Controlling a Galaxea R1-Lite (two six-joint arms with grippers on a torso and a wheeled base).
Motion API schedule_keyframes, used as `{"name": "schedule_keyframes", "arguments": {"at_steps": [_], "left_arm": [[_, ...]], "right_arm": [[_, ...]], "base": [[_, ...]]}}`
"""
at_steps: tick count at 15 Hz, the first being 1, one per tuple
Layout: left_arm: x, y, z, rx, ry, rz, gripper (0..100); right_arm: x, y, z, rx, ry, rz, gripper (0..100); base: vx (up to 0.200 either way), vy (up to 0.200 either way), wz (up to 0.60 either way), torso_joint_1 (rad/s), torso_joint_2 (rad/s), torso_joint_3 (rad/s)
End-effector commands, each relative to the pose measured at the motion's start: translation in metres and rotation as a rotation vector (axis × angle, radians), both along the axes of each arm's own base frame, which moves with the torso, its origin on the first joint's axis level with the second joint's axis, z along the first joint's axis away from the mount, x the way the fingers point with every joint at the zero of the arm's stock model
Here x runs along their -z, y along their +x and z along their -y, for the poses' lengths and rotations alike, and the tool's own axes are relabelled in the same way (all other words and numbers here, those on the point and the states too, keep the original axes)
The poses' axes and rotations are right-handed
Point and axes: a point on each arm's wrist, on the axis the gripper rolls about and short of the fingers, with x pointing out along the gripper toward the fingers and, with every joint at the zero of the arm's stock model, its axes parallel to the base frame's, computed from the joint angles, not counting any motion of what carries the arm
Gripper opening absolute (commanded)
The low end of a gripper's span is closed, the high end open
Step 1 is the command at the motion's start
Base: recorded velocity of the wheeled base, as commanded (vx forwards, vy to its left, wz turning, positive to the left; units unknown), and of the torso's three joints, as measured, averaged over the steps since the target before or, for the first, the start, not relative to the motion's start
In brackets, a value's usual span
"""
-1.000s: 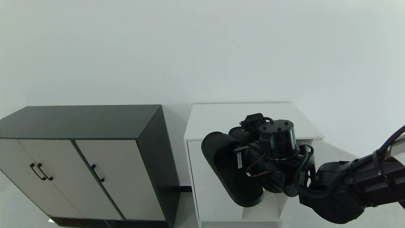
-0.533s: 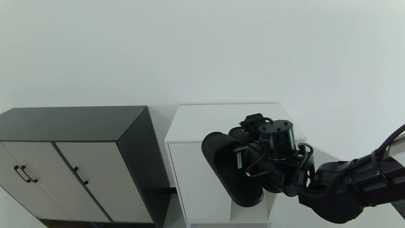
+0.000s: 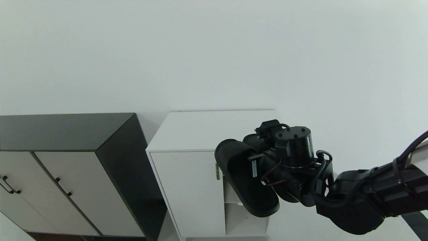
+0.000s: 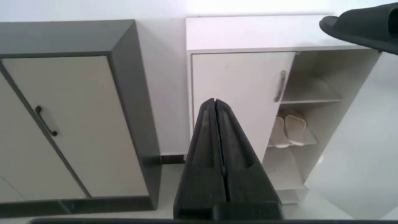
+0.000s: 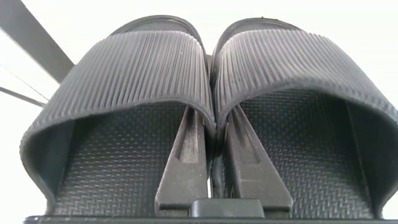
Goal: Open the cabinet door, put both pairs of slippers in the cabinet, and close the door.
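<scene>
My right gripper point(image 3: 259, 167) is shut on a pair of black slippers point(image 3: 244, 180), its fingers point(image 5: 186, 162) pinching the two inner straps point(image 5: 211, 81) together. It holds them in the air in front of the white cabinet point(image 3: 187, 130), at the open right half point(image 3: 245, 221). The cabinet's left door point(image 4: 239, 93) with its handle point(image 4: 281, 86) is closed. Beside it, shelves show, and a pale pair of slippers point(image 4: 291, 129) rests on the middle shelf. My left gripper point(image 4: 215, 107) is shut and empty, low down and well back from the cabinet. The black slippers point(image 4: 367, 25) hang above it to the right.
A dark cabinet point(image 3: 67, 130) with pale doors and black handles stands against the wall, left of the white one, with a narrow gap between them. Bare white wall lies behind and to the right.
The head camera has swung right, so both cabinets sit further left in the picture and the white cabinet's open side has come into view. The right gripper still holds the black slippers.
</scene>
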Motion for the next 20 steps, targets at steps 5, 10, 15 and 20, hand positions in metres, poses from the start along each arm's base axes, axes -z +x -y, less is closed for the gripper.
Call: {"name": "schedule_keyframes", "arguments": {"at_steps": [5,10,15,20], "left_arm": [[0.0,0.0,0.0,-0.001,0.0,-0.001,0],[0.0,0.0,0.0,-0.001,0.0,-0.001,0],[0.0,0.0,0.0,-0.001,0.0,-0.001,0],[0.0,0.0,0.0,-0.001,-0.002,-0.001,0]], "right_arm": [[0.005,0.002,-0.001,0.002,-0.009,-0.008,0],[0.012,0.002,-0.001,-0.008,-0.044,0.036,0],[0.018,0.007,0.0,-0.001,-0.036,0.089,0],[0.018,0.007,0.001,-0.001,-0.035,0.088,0]], "base": [[0.0,0.0,0.0,0.0,0.0,0.0],[0.0,0.0,0.0,0.0,0.0,0.0],[0.0,0.0,0.0,0.0,0.0,0.0],[0.0,0.0,0.0,0.0,0.0,0.0]]}}
